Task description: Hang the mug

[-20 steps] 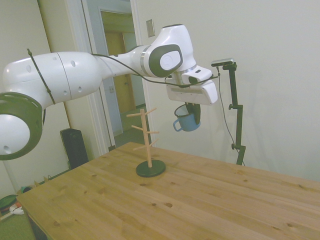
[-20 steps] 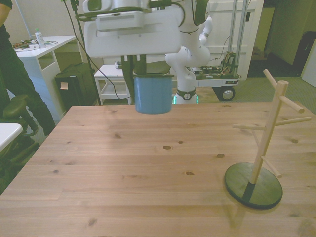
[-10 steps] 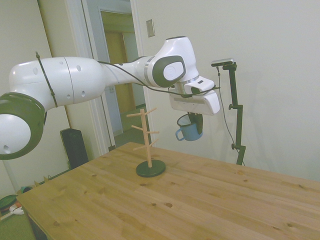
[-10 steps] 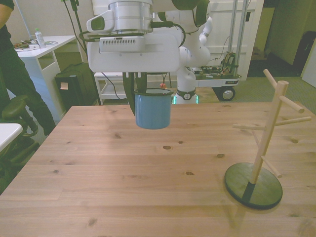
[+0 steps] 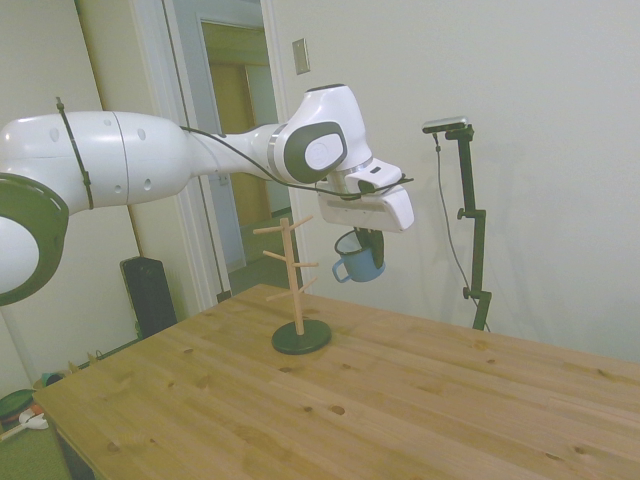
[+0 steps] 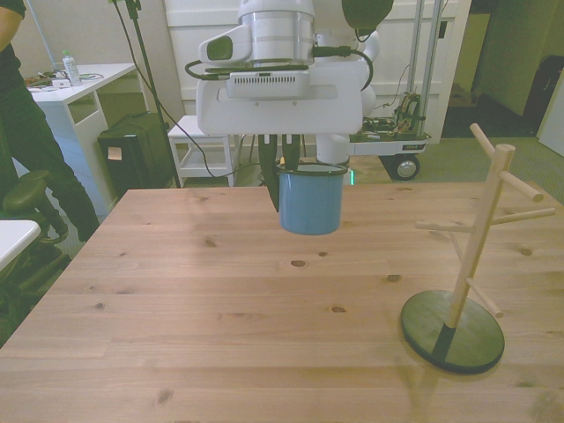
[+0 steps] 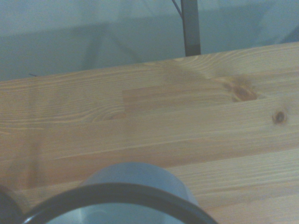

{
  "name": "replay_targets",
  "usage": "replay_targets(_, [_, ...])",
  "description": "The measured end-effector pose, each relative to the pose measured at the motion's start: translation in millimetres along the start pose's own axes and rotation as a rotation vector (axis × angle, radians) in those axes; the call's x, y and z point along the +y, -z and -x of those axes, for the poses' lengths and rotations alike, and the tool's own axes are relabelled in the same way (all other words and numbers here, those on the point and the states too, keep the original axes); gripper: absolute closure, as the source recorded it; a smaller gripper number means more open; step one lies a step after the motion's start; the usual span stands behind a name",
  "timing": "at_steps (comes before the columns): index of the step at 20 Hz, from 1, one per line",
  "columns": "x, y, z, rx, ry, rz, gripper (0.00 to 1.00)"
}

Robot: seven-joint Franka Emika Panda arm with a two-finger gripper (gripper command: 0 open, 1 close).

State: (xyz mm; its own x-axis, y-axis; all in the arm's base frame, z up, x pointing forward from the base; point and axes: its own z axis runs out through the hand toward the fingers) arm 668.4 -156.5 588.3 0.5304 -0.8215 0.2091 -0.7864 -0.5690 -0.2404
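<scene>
mug point(image 6: 311, 200), light blue with a dark rim, hung upright in the air above the wooden table point(image 6: 220, 300), its rim pinched by the closed gripper point(image 6: 286, 172); the wooden peg stand point(image 6: 471, 256) stood well apart toward the front view's right.

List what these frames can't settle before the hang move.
- Mug handle: front view, behind the mug's body; it shows only in the side view.
- Hand contact on the rim: both wide views, dark fingers merge with the dark rim.
- Mug inside: wrist view, blurred and cut off by the frame edge.
- Peg stand: absent from the wrist view, so no close alignment check.
</scene>
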Motion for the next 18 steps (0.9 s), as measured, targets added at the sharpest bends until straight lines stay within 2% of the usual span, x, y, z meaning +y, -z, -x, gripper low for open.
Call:
replay_targets(7, [-28.9, 12.8, 16.9, 0.011, 0.005, -0.024, 1.0])
replay_targets(18, [-60.8, -7.6, 27.6, 0.008, 0.015, -0.006, 1.0])
